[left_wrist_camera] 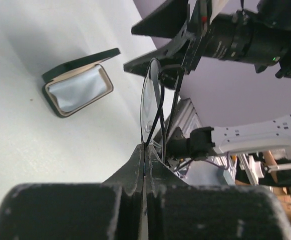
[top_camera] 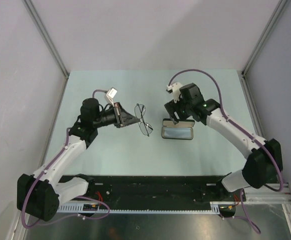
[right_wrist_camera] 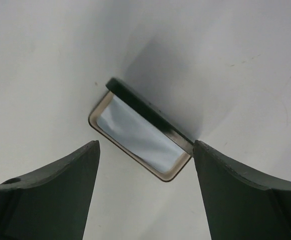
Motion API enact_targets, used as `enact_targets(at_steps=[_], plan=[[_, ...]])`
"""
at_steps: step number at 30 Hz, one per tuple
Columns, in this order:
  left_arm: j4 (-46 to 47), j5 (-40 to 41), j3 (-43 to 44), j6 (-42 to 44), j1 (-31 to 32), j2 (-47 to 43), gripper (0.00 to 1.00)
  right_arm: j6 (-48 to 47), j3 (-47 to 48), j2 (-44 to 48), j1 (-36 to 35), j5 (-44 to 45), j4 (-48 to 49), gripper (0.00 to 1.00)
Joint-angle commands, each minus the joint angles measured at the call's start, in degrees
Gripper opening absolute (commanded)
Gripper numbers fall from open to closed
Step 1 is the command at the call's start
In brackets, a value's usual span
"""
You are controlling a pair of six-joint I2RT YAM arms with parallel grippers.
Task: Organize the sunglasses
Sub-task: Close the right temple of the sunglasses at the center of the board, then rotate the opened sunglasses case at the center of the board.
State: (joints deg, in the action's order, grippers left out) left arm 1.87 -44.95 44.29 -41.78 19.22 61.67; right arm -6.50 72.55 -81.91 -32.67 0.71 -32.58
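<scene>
My left gripper (top_camera: pixel 133 120) is shut on the thin dark wire-frame sunglasses (top_camera: pixel 143 119) and holds them in the air left of the case. In the left wrist view the frame (left_wrist_camera: pixel 153 102) rises from between my closed fingers (left_wrist_camera: pixel 135 165). The black oblong case (top_camera: pixel 178 131) lies open on the table with its lid up and a pale blue cloth (top_camera: pixel 178 133) lining it. My right gripper (top_camera: pixel 176 116) is open and empty, hovering well above the case's raised lid. In the right wrist view the case (right_wrist_camera: pixel 142 130) lies between my spread fingers (right_wrist_camera: pixel 60 185).
The pale green table (top_camera: pixel 135 155) is walled by grey panels left, right and behind. The black rail with the arm bases (top_camera: pixel 150 192) runs along the near edge. The case also shows in the left wrist view (left_wrist_camera: pixel 77 85).
</scene>
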Motion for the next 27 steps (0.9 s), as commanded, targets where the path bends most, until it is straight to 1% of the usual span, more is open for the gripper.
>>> enact_targets(at_steps=[1,3,6,10,18,23,27], plan=[[-3.2,3.5,-1.3,2.2,-1.4,-0.8,0.0,-12.1,-0.4,-3.2,0.2,-5.4,-1.9,0.8],[-3.4,2.9,-1.3,2.6,-1.6,-0.2,0.01,-16.0,-0.3,-5.5,0.3,-6.3,-0.8,0.8],[-3.7,2.0,-1.2,3.1,-1.7,-0.1,0.0,-18.8,0.6,-7.8,1.0,-7.7,-0.2,0.8],[-4.1,1.6,-1.4,3.6,-2.1,0.2,0.01,-20.6,1.9,-12.5,1.4,-5.4,0.3,0.79],[-4.5,1.9,-1.6,3.8,-2.3,2.4,0.0,-23.5,4.9,-18.7,2.0,-2.6,0.7,0.78],[-4.6,1.9,-1.7,4.1,-2.3,3.0,0.0,-24.3,6.0,-19.6,2.5,-3.6,2.2,0.71],[-4.7,1.8,-2.1,4.3,-2.3,3.2,0.0,-25.2,7.8,-20.4,2.9,-5.1,0.2,0.66]])
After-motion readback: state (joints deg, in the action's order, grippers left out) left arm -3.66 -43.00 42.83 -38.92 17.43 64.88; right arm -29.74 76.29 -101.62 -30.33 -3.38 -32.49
